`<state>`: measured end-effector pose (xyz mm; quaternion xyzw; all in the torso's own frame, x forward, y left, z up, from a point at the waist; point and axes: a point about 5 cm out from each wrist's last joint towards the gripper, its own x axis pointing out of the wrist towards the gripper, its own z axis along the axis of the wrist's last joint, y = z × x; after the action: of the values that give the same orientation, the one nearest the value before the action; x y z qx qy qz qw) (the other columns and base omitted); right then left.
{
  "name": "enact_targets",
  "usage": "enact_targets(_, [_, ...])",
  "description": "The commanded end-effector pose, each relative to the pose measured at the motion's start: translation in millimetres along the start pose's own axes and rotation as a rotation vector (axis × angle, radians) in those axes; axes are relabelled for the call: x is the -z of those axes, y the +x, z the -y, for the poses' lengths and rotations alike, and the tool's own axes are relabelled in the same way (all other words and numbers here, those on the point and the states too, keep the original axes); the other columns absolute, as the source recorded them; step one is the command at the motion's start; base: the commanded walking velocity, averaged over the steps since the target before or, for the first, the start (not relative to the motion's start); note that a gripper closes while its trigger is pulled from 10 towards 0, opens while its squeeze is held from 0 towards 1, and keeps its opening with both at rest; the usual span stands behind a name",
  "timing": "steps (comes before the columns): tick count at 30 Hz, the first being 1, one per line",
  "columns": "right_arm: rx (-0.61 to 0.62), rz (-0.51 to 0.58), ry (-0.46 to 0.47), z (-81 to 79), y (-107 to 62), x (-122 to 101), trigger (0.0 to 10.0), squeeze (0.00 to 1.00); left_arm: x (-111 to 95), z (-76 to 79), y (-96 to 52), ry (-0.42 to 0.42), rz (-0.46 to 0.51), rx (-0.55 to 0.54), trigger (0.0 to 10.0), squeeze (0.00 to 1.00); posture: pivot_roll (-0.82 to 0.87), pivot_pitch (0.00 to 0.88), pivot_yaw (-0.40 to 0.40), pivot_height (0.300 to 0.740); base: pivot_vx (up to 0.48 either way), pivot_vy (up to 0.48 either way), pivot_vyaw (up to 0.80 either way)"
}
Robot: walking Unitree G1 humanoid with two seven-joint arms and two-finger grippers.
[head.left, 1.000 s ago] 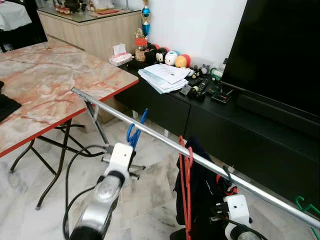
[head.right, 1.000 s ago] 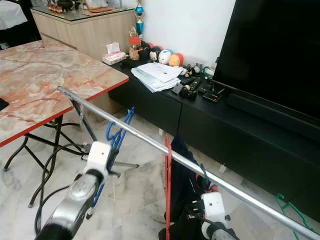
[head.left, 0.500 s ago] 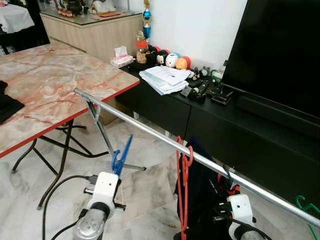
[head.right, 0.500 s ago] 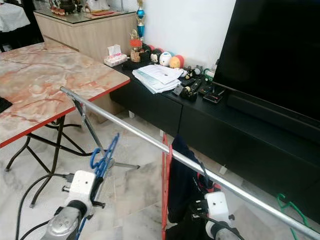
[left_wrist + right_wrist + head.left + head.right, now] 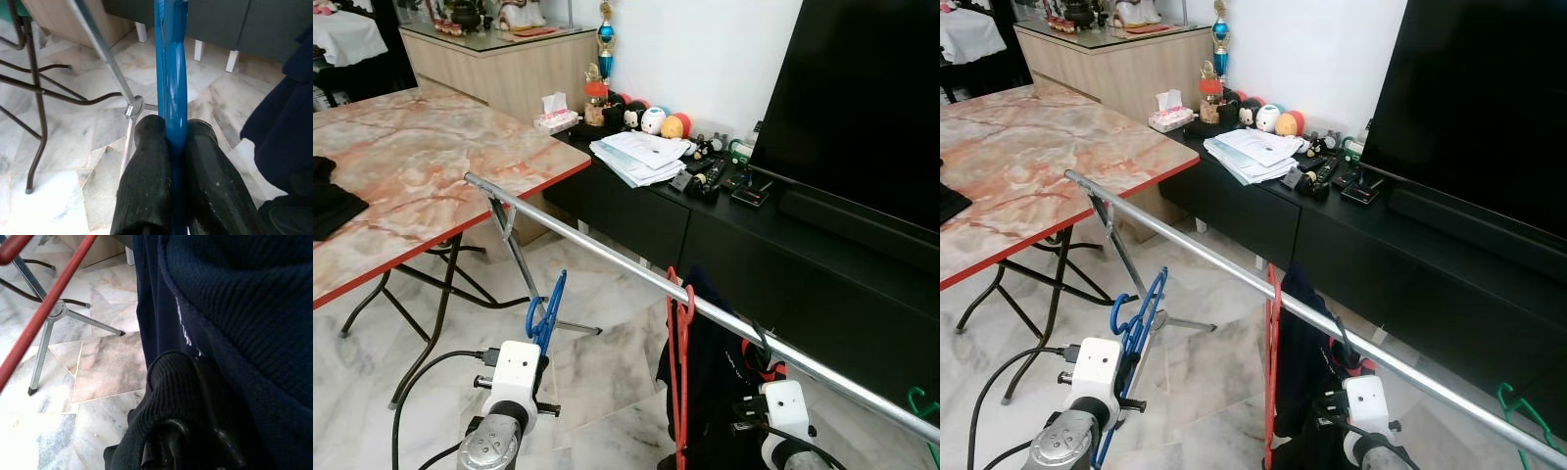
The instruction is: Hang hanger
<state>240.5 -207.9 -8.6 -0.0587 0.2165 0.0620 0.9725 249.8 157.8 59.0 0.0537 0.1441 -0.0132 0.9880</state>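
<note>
Hanger, blue, thin, light and probably stiff plastic, sits pinched edge-on between the left gripper fingers at seven o'clock below the rail, while the right gripper is closed on dark cloth.

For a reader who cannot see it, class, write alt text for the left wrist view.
The left gripper is shut on a blue hanger, which runs straight up between its two black fingers. Behind lie a marble floor, a metal stand leg and dark navy clothing at one edge.
</note>
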Motion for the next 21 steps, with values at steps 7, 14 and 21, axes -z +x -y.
enact_targets(7, [0.043, -0.02, 0.017, 8.8, -8.5, 10.9, 10.0, 0.0, -4.4, -3.3, -0.9, 0.022, 0.009, 0.007, 10.0, 0.0, 0.06, 0.0, 0.01, 0.74, 0.0, 0.048, 0.0])
enact_targets(14, [0.044, -0.024, 0.017, 9.0, -8.5, 11.6, 10.0, 0.0, -4.5, -0.6, -1.1, 0.018, 0.009, 0.022, 10.0, 0.0, 0.06, 0.0, 0.006, 0.74, 0.0, 0.0, 0.0])
enact_targets(21, [0.046, -0.018, 0.016, 8.7, -6.4, 8.9, 10.0, 0.0, -4.1, 4.7, -2.5, -0.001, 0.008, 0.046, 10.0, 0.0, 0.06, 0.0, 0.005, 0.74, 0.0, 0.0, 0.0])
